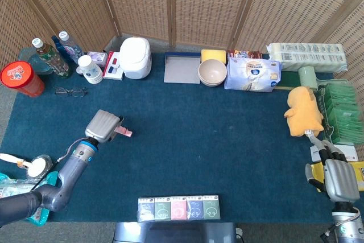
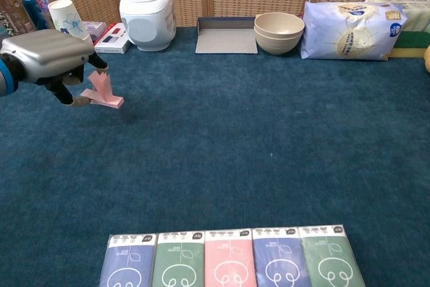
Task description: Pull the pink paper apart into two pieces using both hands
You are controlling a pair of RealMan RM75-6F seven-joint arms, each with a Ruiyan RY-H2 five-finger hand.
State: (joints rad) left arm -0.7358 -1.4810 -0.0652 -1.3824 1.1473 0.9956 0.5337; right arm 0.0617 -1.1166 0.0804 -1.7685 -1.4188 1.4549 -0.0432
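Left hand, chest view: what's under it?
Under the left hand, its fingers pinch the pink paper, which sticks out to the right above the blue table cover. The hand's shell hides whatever paper lies beneath the palm.

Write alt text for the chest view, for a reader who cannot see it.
The robot's left hand holds a folded pink paper above a blue carpeted table. A white cooker, bowls and a tissue pack line the back.
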